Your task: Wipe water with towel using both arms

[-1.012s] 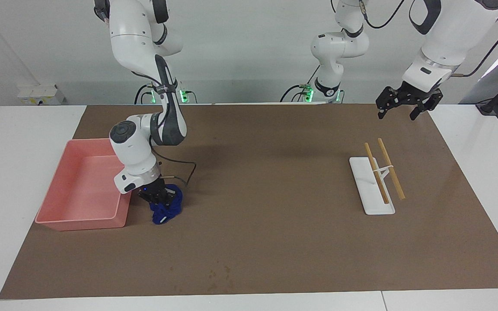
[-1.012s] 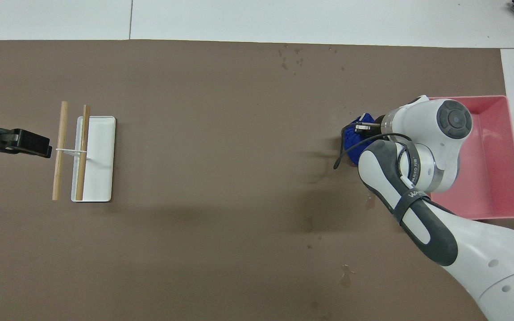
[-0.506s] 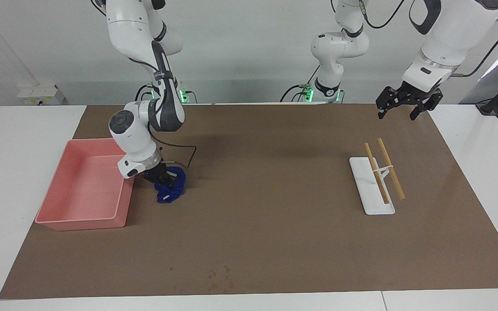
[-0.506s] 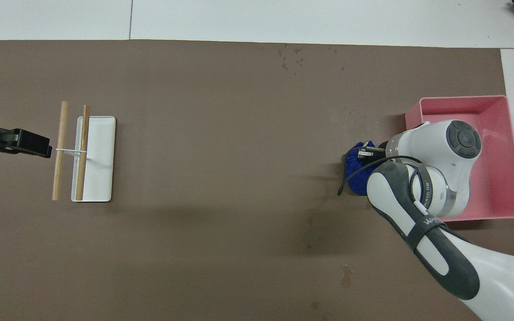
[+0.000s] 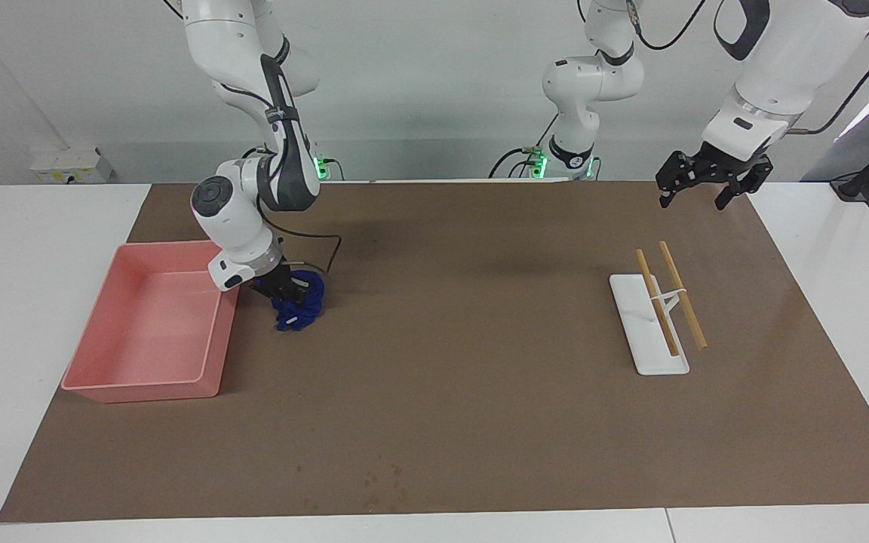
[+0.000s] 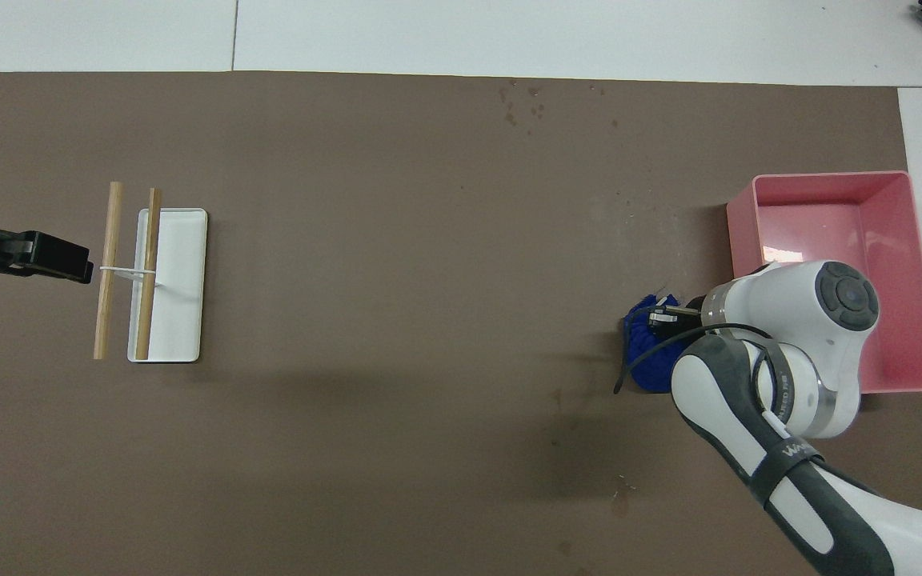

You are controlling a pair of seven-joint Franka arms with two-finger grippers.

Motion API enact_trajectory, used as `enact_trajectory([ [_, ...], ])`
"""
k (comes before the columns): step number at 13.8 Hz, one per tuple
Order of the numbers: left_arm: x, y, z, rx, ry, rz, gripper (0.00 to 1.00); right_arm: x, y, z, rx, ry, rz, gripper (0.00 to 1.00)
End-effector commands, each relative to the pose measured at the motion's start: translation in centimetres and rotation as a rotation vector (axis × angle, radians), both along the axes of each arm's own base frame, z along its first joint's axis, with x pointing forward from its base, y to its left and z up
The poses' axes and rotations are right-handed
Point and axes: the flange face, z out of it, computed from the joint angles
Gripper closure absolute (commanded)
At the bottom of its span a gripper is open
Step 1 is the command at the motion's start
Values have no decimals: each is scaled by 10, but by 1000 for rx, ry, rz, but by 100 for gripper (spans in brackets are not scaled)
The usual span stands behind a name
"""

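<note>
Towel [image 5: 300, 302] clamped in right gripper [image 5: 284, 293] beside tray [image 5: 102, 381] edge; left gripper [image 5: 695, 197] agape, empty.

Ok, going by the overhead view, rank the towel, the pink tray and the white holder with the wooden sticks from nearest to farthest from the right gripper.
1. towel: clamped in the shut right gripper, beside the tray.
2. pink tray: next to the towel, at the right arm's end of the table.
3. white holder with the wooden sticks: at the left arm's end, by the open left gripper.

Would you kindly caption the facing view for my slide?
Right gripper holds the blue towel beside the pink tray.
</note>
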Motion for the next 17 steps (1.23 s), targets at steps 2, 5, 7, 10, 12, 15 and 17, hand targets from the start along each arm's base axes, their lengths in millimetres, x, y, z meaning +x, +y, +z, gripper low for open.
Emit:
enact_trajectory([
  [2,-7,3,4,17,4,-1,0,-35,0,-16,8,74,-38,100],
  [5,-7,3,4,17,4,-1,0,-38,0,-16,9,96,-82,100],
  [7,-7,2,4,17,4,-3,0,-45,1,-16,6,159,-133,100],
  [10,-7,3,3,17,5,-1,0,-47,3,-16,0,197,-201,100],
  [12,-7,2,3,17,5,-3,0,-46,4,-13,-4,223,-262,100],
  [15,-7,2,3,17,5,-3,0,-38,6,-8,-6,214,-298,100],
  [17,-7,3,3,17,5,-1,0,-23,7,0,-6,177,-255,100],
])
